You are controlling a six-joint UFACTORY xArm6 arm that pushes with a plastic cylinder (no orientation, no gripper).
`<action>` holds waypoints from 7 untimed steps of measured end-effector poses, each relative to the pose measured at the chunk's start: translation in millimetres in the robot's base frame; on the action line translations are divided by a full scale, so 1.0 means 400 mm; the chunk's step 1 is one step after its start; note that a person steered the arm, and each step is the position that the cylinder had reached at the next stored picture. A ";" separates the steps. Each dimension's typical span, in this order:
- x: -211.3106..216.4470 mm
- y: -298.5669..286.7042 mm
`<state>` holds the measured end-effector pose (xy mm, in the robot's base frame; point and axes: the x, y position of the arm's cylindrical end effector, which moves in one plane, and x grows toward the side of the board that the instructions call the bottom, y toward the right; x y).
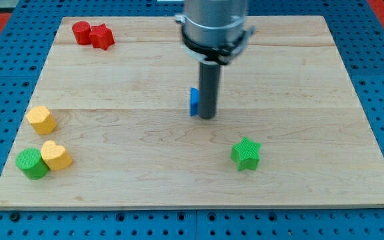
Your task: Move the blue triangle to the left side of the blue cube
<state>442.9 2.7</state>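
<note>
My rod comes down from the view's top centre and my tip (207, 117) rests on the wooden board (299, 87) near its middle. A blue block (194, 101) sits right against the rod's left side, mostly hidden behind it, so I cannot make out its shape. Only this one blue block shows; I cannot tell whether it is the triangle or the cube. Any second blue block is hidden or out of view.
A red cylinder (81, 32) and a red star (102, 36) touch at the top left. A yellow block (41, 119) lies at the left edge. A green cylinder (31, 163) and a yellow heart (56, 155) touch at the bottom left. A green star (247, 154) lies right of centre, lower.
</note>
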 end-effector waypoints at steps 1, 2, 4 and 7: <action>-0.073 -0.093; -0.160 -0.132; -0.365 -0.137; -0.496 -0.137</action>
